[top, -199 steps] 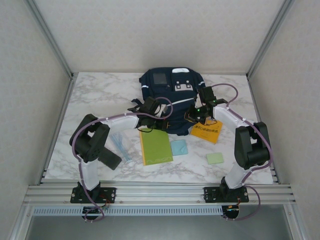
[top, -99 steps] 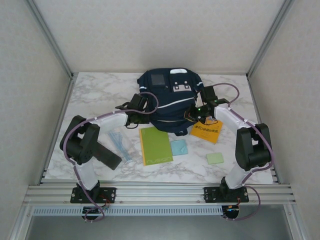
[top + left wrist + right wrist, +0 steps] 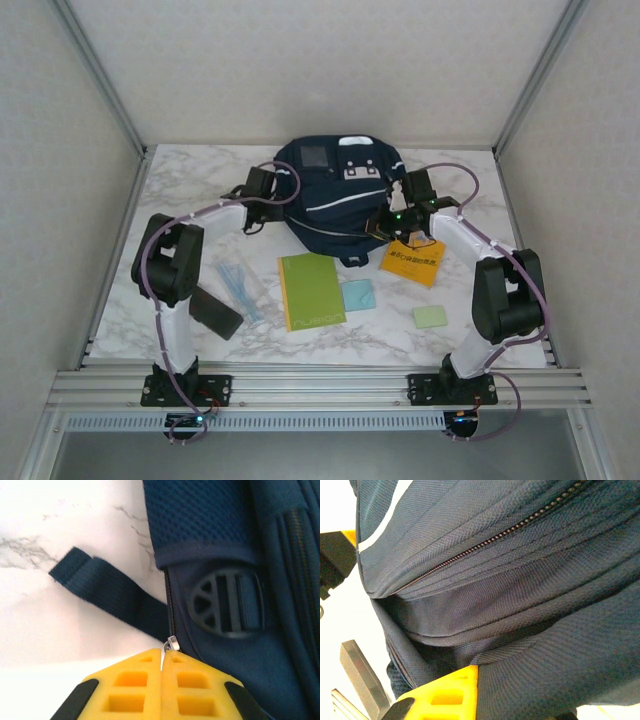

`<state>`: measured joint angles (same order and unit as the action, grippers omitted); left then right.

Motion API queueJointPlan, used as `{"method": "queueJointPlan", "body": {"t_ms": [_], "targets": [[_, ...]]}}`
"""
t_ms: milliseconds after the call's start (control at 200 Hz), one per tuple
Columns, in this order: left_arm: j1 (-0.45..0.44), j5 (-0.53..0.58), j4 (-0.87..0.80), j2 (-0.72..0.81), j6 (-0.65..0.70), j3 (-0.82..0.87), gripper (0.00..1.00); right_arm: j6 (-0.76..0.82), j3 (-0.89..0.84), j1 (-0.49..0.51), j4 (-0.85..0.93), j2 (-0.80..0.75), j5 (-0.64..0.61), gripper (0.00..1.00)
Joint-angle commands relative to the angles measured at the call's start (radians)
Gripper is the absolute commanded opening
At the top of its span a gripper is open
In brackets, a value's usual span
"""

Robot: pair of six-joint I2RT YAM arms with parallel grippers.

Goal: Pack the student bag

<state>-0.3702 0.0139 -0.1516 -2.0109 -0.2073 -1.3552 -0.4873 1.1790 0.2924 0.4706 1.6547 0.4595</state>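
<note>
Nearest to me on the marble bench (image 3: pixel 190 190), well short of the student bag (image 3: pixel 335 195), lie the loose things. A flat black oblong (image 3: pixel 215 314) sits off the bag's near left, partly under my left arm. A small green pad (image 3: pixel 431 317) sits off its near right. Closer to the bag, a green notebook (image 3: pixel 311 290) lies on its near side. A light blue pad (image 3: pixel 358 295) lies just beside the notebook's right edge, and a clear packet (image 3: pixel 240 288) of thin pale sticks lies to its left. A yellow book (image 3: pixel 412 260) lies at the bag's near right corner, partly under my right arm.

My right fingers (image 3: pixel 465 680) are at the bag's right side, closed on a fold of its navy fabric. One yellow finger shows, and the cloth runs right down onto it. Above the fold an open zipper (image 3: pixel 495 535) crosses the panel.

My left fingers (image 3: pixel 159 656) are at the bag's left side, pressed flat together with the small metal zipper pull (image 3: pixel 171 643) nipped between their tips. Just beyond them, a round dark buckle (image 3: pixel 225 605) sits on the bag's side. A navy strap (image 3: pixel 107 597) trails from the bag across the bench.

The bag itself lies farthest out, flat on the bench between my two sets of fingers. Its grey patch (image 3: pixel 316 157) and white patch (image 3: pixel 362 173) are on its far half.
</note>
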Motion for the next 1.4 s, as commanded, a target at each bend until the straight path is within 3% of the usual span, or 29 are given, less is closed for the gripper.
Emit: {"method": "queueJointPlan", "body": {"t_ms": [0, 260, 430, 526, 631, 681, 811, 921, 1176, 1306, 1396], "targets": [[0.143, 0.147, -0.052, -0.071, -0.053, -0.063, 0.00, 0.054, 0.043, -0.035, 0.058, -0.040, -0.013, 0.00], [0.152, 0.215, -0.109, -0.125, -0.135, -0.140, 0.03, -0.039, 0.027, -0.008, -0.093, -0.009, 0.127, 0.00], [0.156, 0.175, -0.129, -0.108, -0.175, -0.147, 0.52, -0.078, 0.048, 0.014, -0.129, 0.021, 0.099, 0.00], [0.157, 0.101, -0.122, -0.033, -0.221, -0.082, 0.65, -0.090, 0.081, 0.025, -0.149, 0.063, 0.074, 0.00], [0.150, 0.004, -0.093, 0.087, -0.284, 0.058, 0.69, -0.103, 0.108, 0.027, -0.153, 0.096, 0.058, 0.00], [0.143, -0.029, -0.081, 0.149, -0.310, 0.128, 0.70, -0.105, 0.117, 0.029, -0.145, 0.102, 0.052, 0.04], [0.103, -0.106, -0.073, 0.286, -0.362, 0.295, 0.72, -0.083, 0.128, 0.042, -0.041, 0.071, -0.028, 0.48], [0.054, -0.140, -0.095, 0.376, -0.394, 0.403, 0.73, -0.049, 0.115, 0.062, 0.073, 0.012, -0.119, 0.70], [-0.088, -0.164, -0.158, 0.519, -0.448, 0.535, 0.74, 0.002, 0.066, 0.193, 0.271, -0.102, -0.233, 0.69], [-0.115, -0.242, -0.087, 0.520, -0.475, 0.580, 0.75, -0.064, -0.013, 0.286, 0.198, -0.123, -0.198, 0.64], [-0.127, -0.324, 0.008, 0.501, -0.480, 0.607, 0.73, -0.130, -0.077, 0.343, 0.097, -0.113, -0.209, 0.52]]}}
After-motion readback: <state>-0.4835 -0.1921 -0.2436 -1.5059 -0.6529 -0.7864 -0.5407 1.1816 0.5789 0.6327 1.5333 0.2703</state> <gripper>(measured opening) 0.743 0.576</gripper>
